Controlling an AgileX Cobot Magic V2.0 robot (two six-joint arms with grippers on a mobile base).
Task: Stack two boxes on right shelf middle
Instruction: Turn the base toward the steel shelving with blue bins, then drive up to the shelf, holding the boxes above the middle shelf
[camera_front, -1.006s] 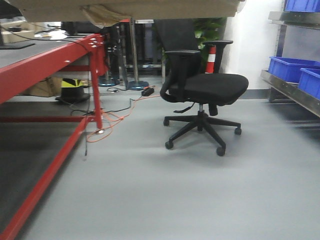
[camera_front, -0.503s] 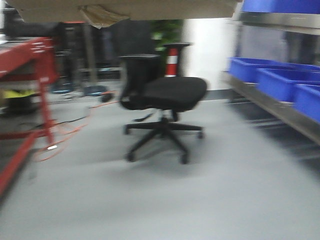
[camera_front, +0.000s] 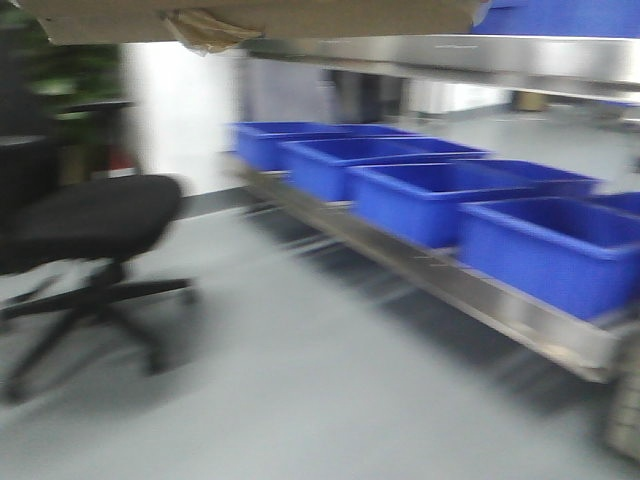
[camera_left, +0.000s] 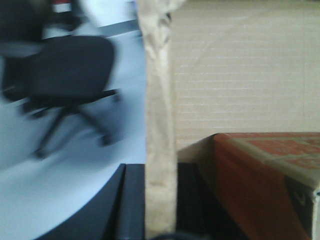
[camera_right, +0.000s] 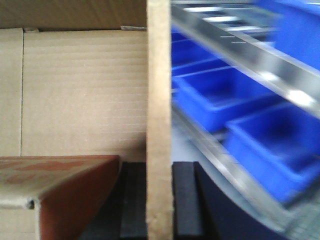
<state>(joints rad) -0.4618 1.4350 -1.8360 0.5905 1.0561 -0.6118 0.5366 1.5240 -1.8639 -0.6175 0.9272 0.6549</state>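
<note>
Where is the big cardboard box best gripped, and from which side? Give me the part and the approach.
Grip the cardboard box by its thin upright end panels, one arm from each side. Its broad faces look too wide for the jaws, but a panel edge fits between them: the left gripper and right gripper seem closed on one each.
</note>
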